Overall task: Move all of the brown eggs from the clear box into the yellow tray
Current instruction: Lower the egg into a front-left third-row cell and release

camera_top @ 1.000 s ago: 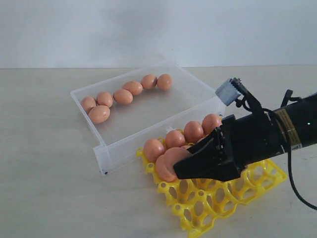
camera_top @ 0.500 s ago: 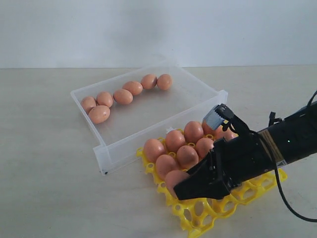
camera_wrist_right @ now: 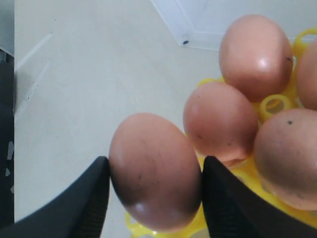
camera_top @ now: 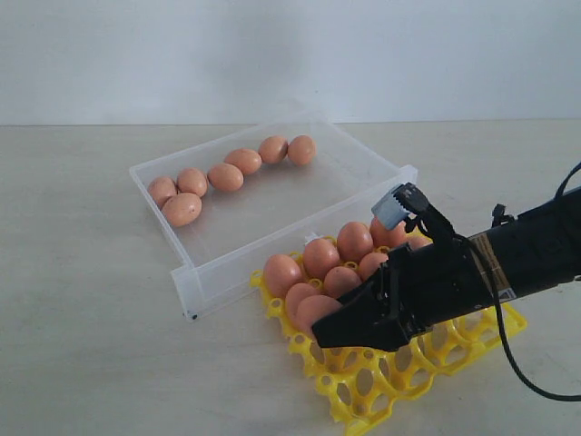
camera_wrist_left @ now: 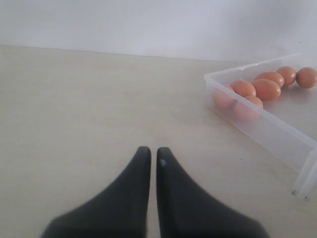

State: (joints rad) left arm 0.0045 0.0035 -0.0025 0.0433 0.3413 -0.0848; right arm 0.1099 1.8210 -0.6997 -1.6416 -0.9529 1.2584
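Note:
My right gripper (camera_top: 320,334) is shut on one brown egg (camera_top: 315,311), low over the near-left cups of the yellow tray (camera_top: 381,381). In the right wrist view the black fingers (camera_wrist_right: 89,198) press both sides of that egg (camera_wrist_right: 154,163), with yellow lattice (camera_wrist_right: 280,104) just below. Several brown eggs (camera_top: 354,241) sit in the tray's cups beside it. Several more eggs (camera_top: 225,176) lie in a curved row along the far-left part of the clear box (camera_top: 272,204). My left gripper (camera_wrist_left: 150,151) is shut and empty over bare table, left of the box (camera_wrist_left: 267,131).
The clear box's front wall (camera_top: 236,263) touches the tray's far edge. The right arm's cable (camera_top: 536,386) hangs over the table on the right. Bare table (camera_top: 91,345) spreads to the left and front.
The right gripper carried its egg down and toward the front of the tray, then rose slightly. Its grip on the egg is unchanged, and the eggs in the box have not moved.

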